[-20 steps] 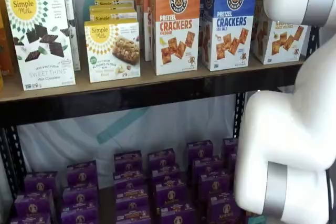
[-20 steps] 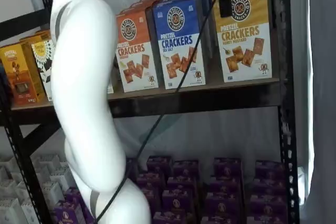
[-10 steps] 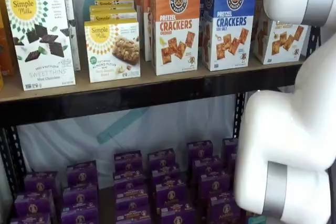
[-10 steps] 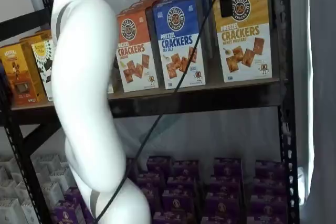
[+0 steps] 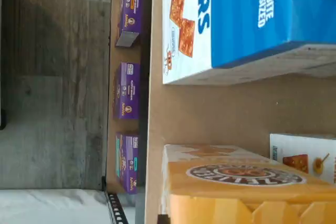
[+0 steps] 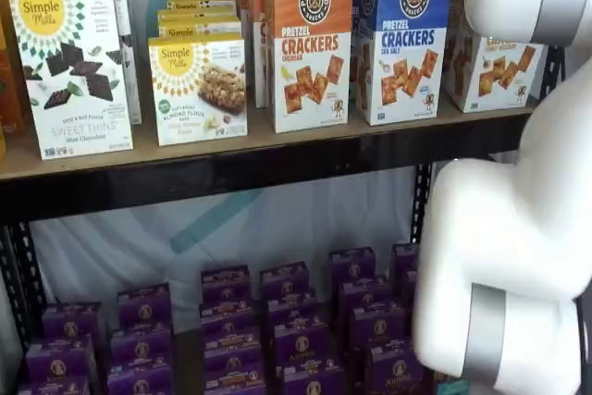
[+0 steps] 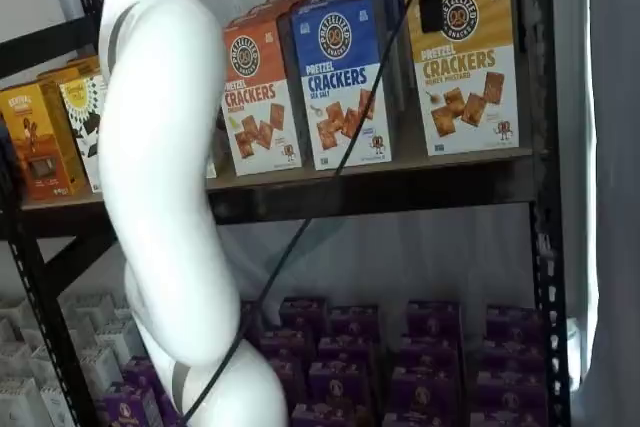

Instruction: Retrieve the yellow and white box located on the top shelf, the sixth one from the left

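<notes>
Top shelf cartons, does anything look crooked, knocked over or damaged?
Nothing stands out. The orange-topped cracker carton, the blue-topped cracker carton and the yellow and white box all stand upright on the top shelf, faces forward, undamaged.

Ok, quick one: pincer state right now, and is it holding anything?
Pincer: shut at the top of the yellow and white box; only one black finger shows, so a firm hold on it cannot be confirmed.
</notes>
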